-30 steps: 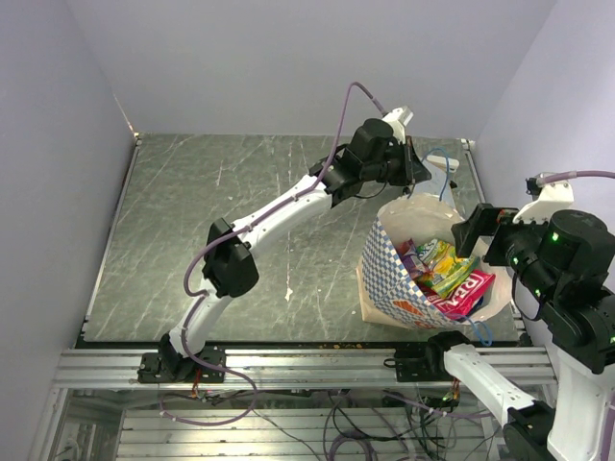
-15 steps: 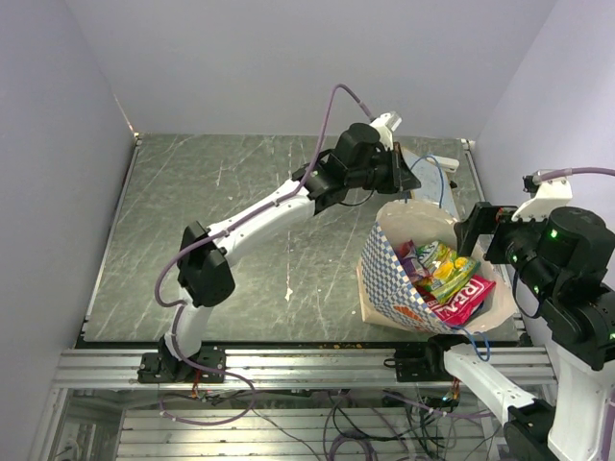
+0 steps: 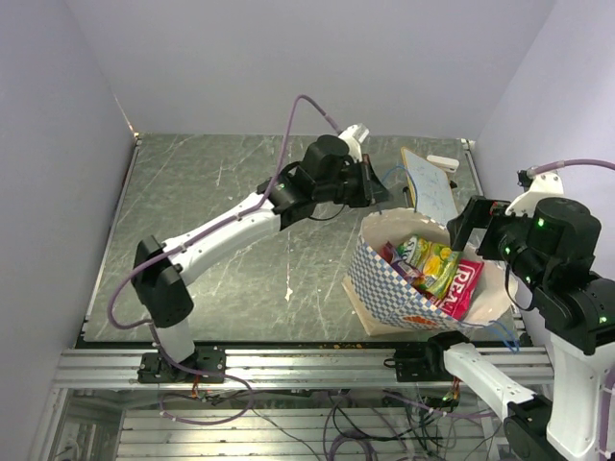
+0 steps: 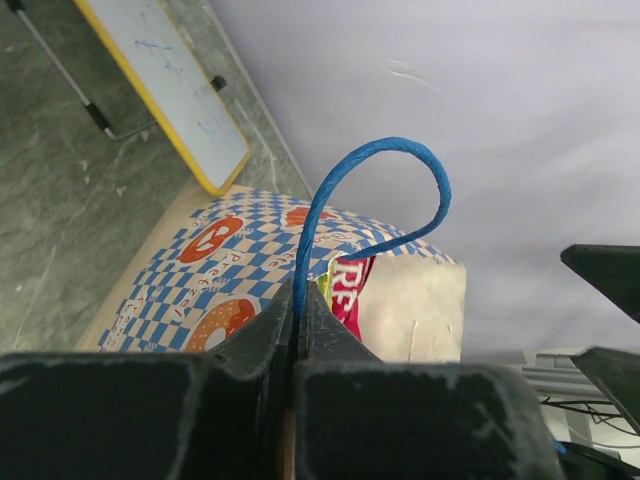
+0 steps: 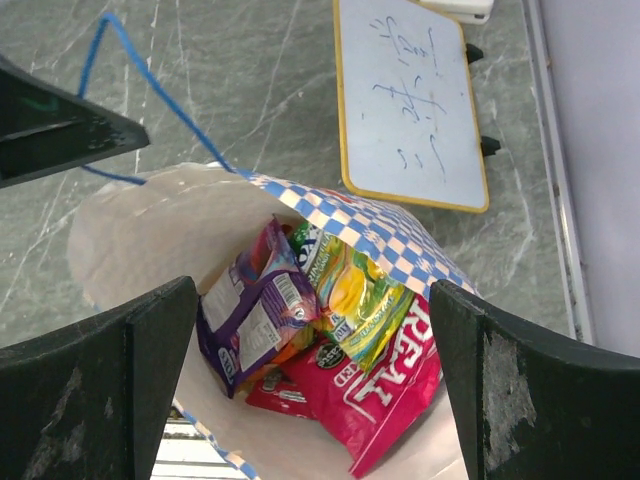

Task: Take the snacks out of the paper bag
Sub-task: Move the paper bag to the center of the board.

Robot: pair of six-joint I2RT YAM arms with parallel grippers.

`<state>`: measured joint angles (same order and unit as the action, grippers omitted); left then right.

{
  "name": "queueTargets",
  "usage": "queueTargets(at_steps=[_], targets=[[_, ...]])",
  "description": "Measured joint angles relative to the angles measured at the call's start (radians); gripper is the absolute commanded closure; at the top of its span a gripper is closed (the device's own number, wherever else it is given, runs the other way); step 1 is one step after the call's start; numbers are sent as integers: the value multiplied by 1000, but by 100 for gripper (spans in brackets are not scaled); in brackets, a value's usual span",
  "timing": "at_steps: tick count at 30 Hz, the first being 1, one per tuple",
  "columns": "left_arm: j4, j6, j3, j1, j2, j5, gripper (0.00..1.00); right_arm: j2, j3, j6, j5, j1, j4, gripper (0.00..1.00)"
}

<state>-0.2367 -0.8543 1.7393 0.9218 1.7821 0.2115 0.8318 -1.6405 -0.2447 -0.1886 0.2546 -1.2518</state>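
The paper bag point(image 3: 384, 283), blue-and-white checkered outside and cream inside, lies tilted on the table's right side with its mouth open. My left gripper point(image 3: 370, 184) is shut on the bag's blue string handle point(image 4: 380, 150), behind the bag's far-left rim; the pinch shows in the left wrist view point(image 4: 298, 300). Inside the bag lie the snacks: a purple packet point(image 5: 255, 310), a yellow-green packet point(image 5: 360, 295) and a red/pink packet point(image 5: 400, 400). My right gripper point(image 5: 312, 290) is open and empty, hovering above the bag's mouth point(image 3: 471, 226).
A white board with a tan edge point(image 3: 428, 187) stands propped on metal legs behind the bag near the back right corner, a small white object beside it. The bag's second blue handle point(image 3: 504, 331) hangs at the near right table edge. Walls stand close on the left, right and far sides.
My left gripper has moved left and slightly nearer with the handle in it, dragging the bag leftward and opening its mouth wider. The right gripper has stayed above the bag.
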Motion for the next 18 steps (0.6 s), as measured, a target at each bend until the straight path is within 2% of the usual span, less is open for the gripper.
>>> queueTargets(at_steps=[8, 18], targets=[[-69, -44, -180, -48, -191, -51, 93, 35, 6, -88, 16, 0, -22, 0], [-263, -52, -335, -172, -441, -136, 93, 40, 6, -348, 28, 0, -55, 0]])
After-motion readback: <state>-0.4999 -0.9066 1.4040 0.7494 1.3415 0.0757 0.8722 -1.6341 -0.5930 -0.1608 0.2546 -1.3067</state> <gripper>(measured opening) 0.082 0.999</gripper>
